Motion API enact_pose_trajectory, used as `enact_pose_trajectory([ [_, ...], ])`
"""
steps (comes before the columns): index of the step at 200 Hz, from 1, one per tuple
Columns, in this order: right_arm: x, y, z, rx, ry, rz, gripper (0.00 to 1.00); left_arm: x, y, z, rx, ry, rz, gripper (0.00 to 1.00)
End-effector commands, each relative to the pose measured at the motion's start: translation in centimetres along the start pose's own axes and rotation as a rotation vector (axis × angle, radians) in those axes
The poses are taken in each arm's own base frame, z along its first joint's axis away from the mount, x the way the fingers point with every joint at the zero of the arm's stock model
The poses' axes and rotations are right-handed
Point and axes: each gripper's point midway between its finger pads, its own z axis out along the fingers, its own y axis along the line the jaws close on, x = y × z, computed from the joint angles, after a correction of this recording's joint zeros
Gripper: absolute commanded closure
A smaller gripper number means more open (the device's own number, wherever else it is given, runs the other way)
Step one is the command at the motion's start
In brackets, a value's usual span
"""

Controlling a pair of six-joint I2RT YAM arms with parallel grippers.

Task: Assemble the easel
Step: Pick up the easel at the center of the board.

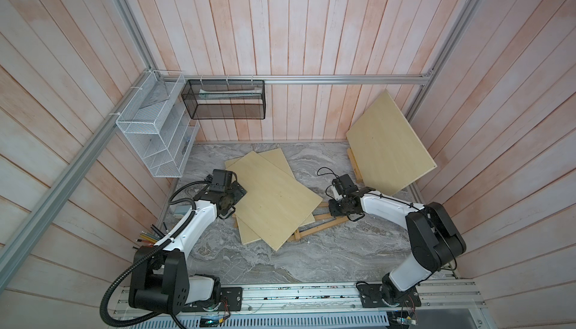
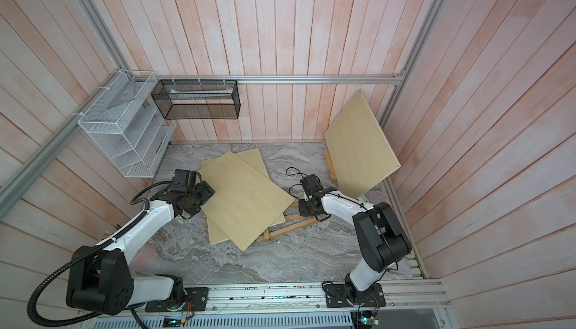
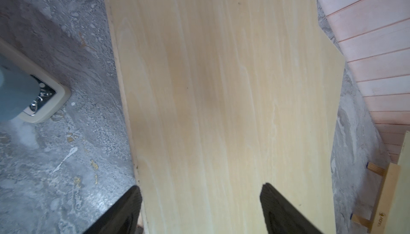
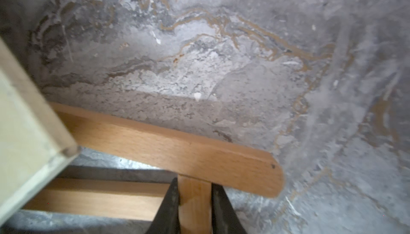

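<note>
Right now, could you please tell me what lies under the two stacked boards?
A wooden frame pokes out from under the boards, with the right gripper closed on one bar. How far it runs underneath is covered.

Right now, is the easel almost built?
Not yet. This one doesn't look built: the easel frame lies flat on the table, partly under two boards. The right claw pinches one wooden bar; the left claw hangs open at the boards' edge. Still to do: pull the frame free and stand it up.
</note>
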Motion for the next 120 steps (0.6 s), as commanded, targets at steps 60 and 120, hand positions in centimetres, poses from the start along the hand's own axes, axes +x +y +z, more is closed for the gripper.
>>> enact_pose_trajectory([
  [60, -3.8, -8.9, -11.3, 0.513, -0.218, 0.064, 0.88, -0.9, -1.9, 0.5, 0.033, -0.006, -0.003, 0.13],
  [120, -7.7, -11.7, -19.4, 0.674, -0.420, 0.071, 0.90, -1.2, -2.2, 0.7, 0.033, -0.008, 0.006, 0.13],
])
